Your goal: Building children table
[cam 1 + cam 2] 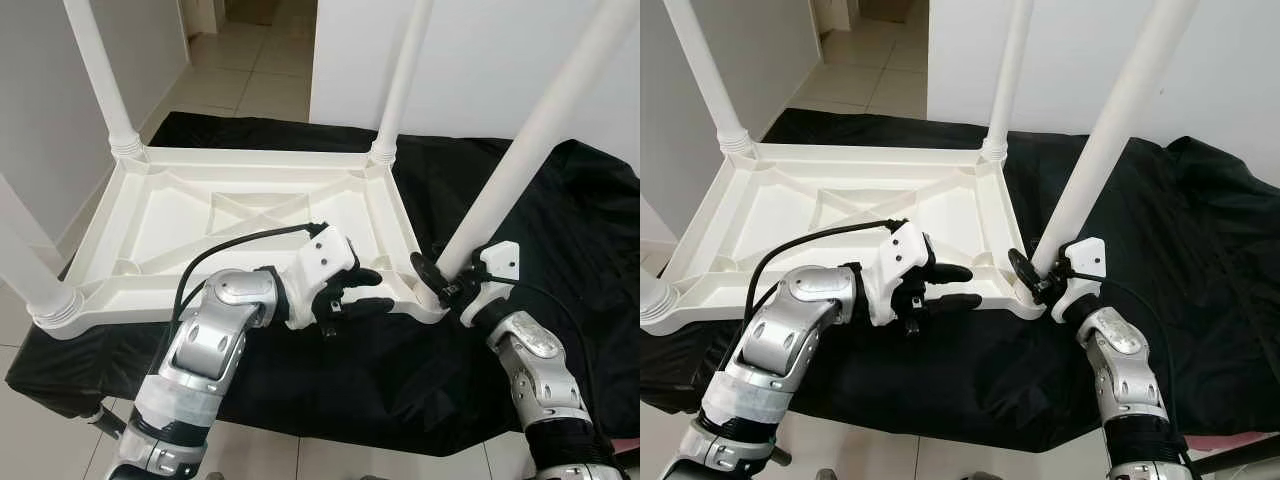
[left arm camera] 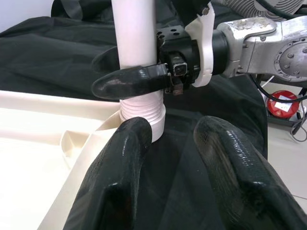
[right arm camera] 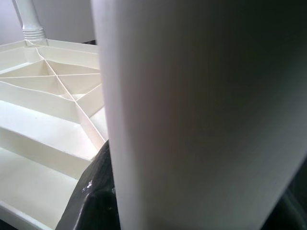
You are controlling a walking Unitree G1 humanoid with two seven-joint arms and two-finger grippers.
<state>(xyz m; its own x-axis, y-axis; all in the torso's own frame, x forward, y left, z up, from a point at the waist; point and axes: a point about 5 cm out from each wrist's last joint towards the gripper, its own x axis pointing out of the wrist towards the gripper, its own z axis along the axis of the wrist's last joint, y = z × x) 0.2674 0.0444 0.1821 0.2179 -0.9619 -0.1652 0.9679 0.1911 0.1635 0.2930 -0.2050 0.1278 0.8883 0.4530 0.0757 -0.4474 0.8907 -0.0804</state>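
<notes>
The right gripper [image 1: 447,277] is clamped on a white table leg [image 1: 530,150] just above its socket; the left gripper [image 1: 365,292], fingers parted, is held beside the near rim. The white table [image 1: 250,215] is laid upside down on a black cloth [image 1: 560,240] over a raised table, legs pointing up.

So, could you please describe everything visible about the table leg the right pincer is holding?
The table leg is a smooth white tube, plastic by its look, with a ribbed collar at its base. It stands upright in the near right corner socket of the upturned white tabletop. The right pincer is shut around it just above the collar.
</notes>
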